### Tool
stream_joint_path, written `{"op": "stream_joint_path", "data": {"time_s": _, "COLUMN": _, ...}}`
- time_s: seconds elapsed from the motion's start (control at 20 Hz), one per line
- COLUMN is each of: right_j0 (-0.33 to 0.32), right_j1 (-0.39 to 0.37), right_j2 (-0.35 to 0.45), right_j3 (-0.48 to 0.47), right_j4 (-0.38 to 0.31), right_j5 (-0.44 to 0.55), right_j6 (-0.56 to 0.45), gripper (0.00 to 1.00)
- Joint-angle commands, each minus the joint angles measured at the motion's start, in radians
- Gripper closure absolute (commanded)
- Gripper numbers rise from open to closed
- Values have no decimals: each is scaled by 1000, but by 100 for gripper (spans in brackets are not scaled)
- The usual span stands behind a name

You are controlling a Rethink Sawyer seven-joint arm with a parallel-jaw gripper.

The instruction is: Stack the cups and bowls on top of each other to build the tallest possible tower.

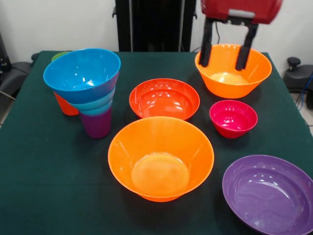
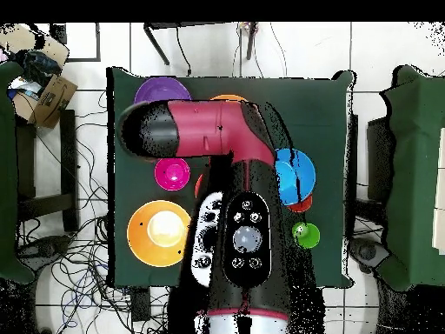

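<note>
The tower stands at the left: a purple tumbler (image 1: 97, 123) with a teal bowl (image 1: 95, 104) and a large blue bowl (image 1: 82, 73) nested above it; the blue bowl also shows in the overhead view (image 2: 295, 177). An orange cup (image 1: 65, 105) and a green cup (image 1: 58, 55) stand behind the tower. My gripper (image 1: 225, 56) is open and empty, and its two black fingers (image 1: 205, 49) hang high in front of the far large orange bowl (image 1: 233, 73). A second large orange bowl (image 1: 160, 156) sits at the front middle. The overhead view hides the gripper under the arm (image 2: 209, 130).
A shallow red-orange bowl (image 1: 164, 99) sits mid-table. A small magenta bowl (image 1: 233, 118) is right of it and a large purple bowl (image 1: 269, 193) is at the front right corner. The green cup (image 2: 305, 234) also shows in the overhead view.
</note>
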Motion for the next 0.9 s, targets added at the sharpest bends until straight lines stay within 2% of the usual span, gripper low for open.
{"op": "stream_joint_path", "data": {"time_s": 0.05, "right_j0": 53, "right_j1": 220, "right_j2": -6, "right_j3": -305, "right_j4": 21, "right_j5": 213, "right_j6": 241, "gripper": 0}}
{"op": "stream_joint_path", "data": {"time_s": 0.2, "right_j0": 58, "right_j1": 287, "right_j2": -29, "right_j3": -434, "right_j4": 36, "right_j5": 267, "right_j6": 276, "gripper": 0}}
{"op": "stream_joint_path", "data": {"time_s": 0.6, "right_j0": 23, "right_j1": 531, "right_j2": -56, "right_j3": -863, "right_j4": 56, "right_j5": 449, "right_j6": 319, "gripper": 0}}
{"op": "stream_joint_path", "data": {"time_s": 0.7, "right_j0": 18, "right_j1": 562, "right_j2": -58, "right_j3": -924, "right_j4": 55, "right_j5": 483, "right_j6": 322, "gripper": 0}}
{"op": "stream_joint_path", "data": {"time_s": 0.9, "right_j0": 22, "right_j1": 591, "right_j2": -70, "right_j3": -981, "right_j4": 59, "right_j5": 529, "right_j6": 337, "gripper": 0}}
